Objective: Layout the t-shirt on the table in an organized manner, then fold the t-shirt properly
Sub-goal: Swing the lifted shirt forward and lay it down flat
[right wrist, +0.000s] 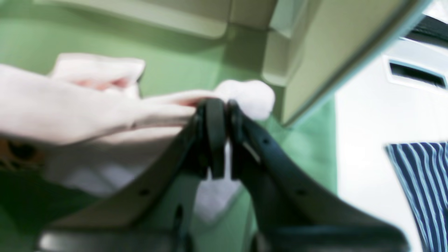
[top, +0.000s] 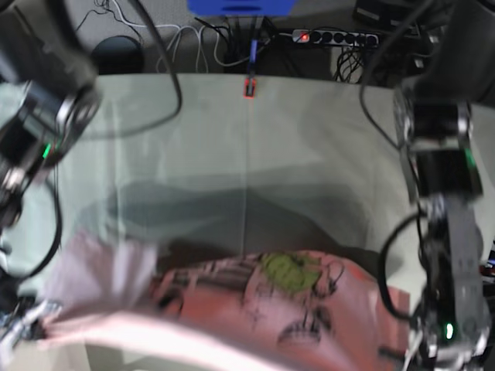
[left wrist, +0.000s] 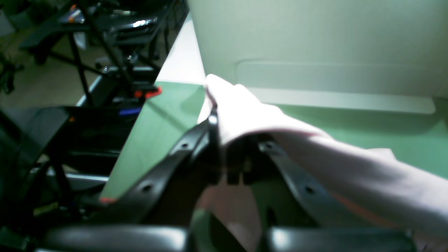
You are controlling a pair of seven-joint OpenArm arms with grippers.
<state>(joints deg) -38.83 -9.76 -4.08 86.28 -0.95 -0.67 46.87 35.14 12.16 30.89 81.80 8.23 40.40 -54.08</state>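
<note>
Both arms raised at near worktop (top: 193, 131) edge. L gripper (left wrist: 224, 147) & R gripper (right wrist: 221, 115) fingers pinched on t-shirt (top: 309, 309), stretched between them above worktop.

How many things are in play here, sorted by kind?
T-shirt: 1
Table: 1
Grippers, left gripper and right gripper, both clamped on the shirt: 2
Red clamps at the far edge: 2
Total: 6
</note>
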